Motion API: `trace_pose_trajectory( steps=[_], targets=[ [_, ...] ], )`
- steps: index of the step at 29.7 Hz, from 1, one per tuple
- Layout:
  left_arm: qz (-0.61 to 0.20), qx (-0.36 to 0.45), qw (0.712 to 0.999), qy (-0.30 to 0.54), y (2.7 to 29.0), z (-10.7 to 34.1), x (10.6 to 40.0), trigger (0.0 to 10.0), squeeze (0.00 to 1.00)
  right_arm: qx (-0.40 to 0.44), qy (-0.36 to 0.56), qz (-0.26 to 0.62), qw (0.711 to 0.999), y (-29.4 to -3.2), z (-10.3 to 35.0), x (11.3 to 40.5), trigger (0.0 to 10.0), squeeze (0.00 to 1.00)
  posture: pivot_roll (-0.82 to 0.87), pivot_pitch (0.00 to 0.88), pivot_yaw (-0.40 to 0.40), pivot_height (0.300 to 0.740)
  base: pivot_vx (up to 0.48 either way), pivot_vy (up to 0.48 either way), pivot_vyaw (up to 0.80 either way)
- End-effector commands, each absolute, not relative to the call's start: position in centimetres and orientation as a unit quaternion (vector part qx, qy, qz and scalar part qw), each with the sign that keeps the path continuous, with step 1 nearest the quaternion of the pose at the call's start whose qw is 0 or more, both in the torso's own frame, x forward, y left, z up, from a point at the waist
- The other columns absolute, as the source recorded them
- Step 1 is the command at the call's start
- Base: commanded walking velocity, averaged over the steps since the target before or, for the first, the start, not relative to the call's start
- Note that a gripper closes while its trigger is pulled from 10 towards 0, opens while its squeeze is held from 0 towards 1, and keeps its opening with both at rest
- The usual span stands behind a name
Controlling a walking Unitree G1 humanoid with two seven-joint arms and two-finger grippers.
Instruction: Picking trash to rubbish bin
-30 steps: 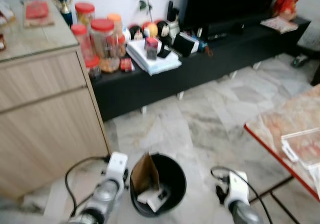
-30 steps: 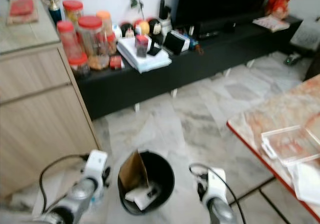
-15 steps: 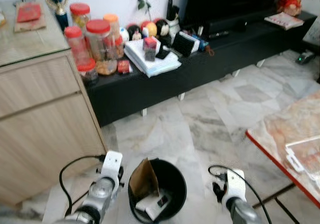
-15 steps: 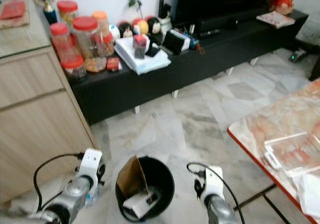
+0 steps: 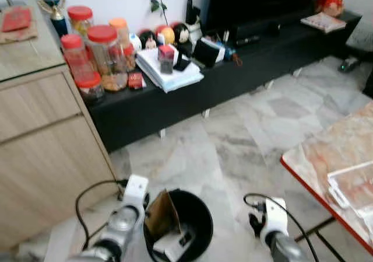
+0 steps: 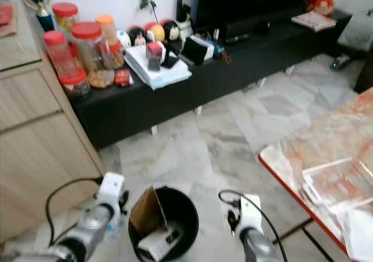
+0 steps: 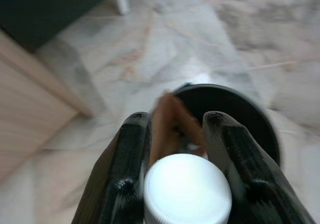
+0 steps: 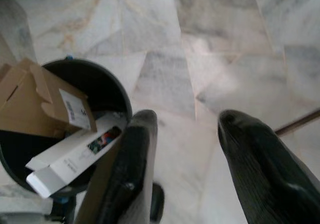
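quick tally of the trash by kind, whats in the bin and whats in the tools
brown cardboard box: 1, in the black bin
white carton: 1, in the bin
white-capped container: 1, held in the left tool
right tool: 0, open
total: 3

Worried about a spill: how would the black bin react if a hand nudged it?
The black bin looks light, so it would probably slide on the smooth marble floor. The tall cardboard box leaning out might make it tip.
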State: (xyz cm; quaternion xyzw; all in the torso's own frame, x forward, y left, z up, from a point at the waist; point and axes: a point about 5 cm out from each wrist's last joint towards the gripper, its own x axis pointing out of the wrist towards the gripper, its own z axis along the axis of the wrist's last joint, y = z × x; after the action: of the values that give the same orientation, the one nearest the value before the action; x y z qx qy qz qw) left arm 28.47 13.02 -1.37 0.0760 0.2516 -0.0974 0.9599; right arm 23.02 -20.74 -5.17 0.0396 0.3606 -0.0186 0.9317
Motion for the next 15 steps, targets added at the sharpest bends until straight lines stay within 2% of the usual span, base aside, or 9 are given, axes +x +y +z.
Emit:
trace_pose_trajectory(
  steps=[1, 11, 15],
  targets=[
    [-0.097, 0.083, 0.963, 0.237, 13.3, -0.8, 29.0, 10.0, 0.00, 0.025, 0.351, -0.012, 0.936, -21.5, -4.8, 23.2, 10.0, 0.00, 0.14, 0.094, -0.083, 0.740, 0.000, 0.000, 0.00],
    [-0.101, 0.113, 0.971, 0.182, 12.7, 1.4, 31.0, 10.0, 0.00, -0.018, 0.344, 0.061, 0.937, -21.7, -3.2, 25.2, 10.0, 0.00, 0.11, 0.078, -0.095, 0.740, 0.000, 0.000, 0.00],
    [-0.094, 0.108, 0.978, 0.151, 12.5, 2.9, 32.2, 10.0, 0.00, -0.006, 0.304, 0.109, 0.946, -20.7, -1.8, 26.8, 10.0, 0.00, 0.11, 0.073, -0.099, 0.740, 0.000, 0.000, 0.00]
  ],
)
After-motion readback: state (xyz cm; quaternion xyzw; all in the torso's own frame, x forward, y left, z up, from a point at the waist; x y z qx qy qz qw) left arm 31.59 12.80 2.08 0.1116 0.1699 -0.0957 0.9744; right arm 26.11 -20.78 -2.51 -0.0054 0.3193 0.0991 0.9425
